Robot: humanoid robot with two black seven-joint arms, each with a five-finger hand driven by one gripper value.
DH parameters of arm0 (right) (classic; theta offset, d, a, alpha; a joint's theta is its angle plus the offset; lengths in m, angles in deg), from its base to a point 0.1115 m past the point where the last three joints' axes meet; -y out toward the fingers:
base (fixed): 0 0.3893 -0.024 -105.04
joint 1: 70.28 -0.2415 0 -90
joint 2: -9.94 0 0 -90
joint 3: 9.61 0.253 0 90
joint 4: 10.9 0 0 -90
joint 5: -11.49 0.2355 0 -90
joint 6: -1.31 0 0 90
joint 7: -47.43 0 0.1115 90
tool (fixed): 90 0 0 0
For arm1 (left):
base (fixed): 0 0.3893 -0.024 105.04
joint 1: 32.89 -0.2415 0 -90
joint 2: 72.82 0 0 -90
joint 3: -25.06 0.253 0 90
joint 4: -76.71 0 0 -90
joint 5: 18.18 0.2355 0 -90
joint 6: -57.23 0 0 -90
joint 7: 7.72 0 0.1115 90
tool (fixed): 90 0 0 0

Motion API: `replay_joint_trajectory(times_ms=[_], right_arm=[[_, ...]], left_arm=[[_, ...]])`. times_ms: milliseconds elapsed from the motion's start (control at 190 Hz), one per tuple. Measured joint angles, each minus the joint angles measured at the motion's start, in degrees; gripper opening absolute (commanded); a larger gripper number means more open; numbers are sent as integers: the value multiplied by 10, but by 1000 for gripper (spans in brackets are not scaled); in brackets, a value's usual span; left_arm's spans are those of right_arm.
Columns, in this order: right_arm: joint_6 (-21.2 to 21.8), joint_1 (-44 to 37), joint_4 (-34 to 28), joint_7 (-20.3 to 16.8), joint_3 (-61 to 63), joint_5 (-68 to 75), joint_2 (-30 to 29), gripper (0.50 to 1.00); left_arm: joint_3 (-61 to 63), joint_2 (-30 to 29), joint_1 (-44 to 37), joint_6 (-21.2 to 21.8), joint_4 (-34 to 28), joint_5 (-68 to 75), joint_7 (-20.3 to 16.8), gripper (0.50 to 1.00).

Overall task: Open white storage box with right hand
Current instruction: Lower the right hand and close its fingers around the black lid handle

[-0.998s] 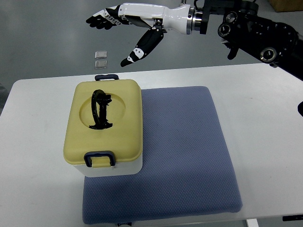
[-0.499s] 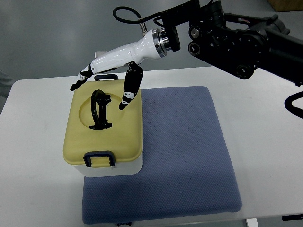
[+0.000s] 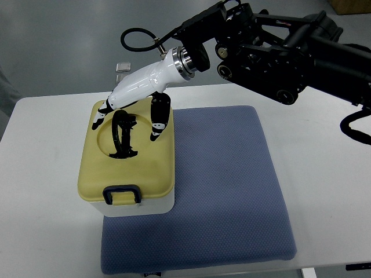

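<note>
Top view: the right hand has dropped from above the tabletop's far edge onto the yellow-lidded white storage box on the blue padded mat, fingers spread, grasping nothing; a grasp of the lid's dark handle seems imminent.

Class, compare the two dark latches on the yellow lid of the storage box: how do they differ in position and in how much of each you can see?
The near latch sits on the lid's front edge, fully visible and untouched. The far latch is at the back edge, hidden under the right hand. The near one looks closed; the far one's state cannot be told.
</note>
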Motion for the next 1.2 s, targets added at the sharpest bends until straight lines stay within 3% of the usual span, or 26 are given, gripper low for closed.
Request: replay_joint_trajectory(times_ms=[284,525,693,777,982,1108,1197], right_arm=[[-15,3,0,0,-4,-9,-12,913],[-69,-2,0,0,-41,-39,-20,907],[-87,-5,0,0,-45,-39,-21,797],[-89,-7,0,0,-46,-39,-22,791],[-90,-6,0,0,-48,-39,-24,721],[-89,-5,0,0,-49,-39,-26,652],[-89,-5,0,-1,-49,-39,-26,650]], left_arm=[[0,0,0,0,0,0,0,1000],[0,0,0,0,0,0,0,1000],[0,0,0,0,0,0,0,1000],[0,0,0,0,0,0,0,1000],[0,0,0,0,0,0,0,1000],[0,0,0,0,0,0,0,1000],[0,0,0,0,0,0,0,1000]])
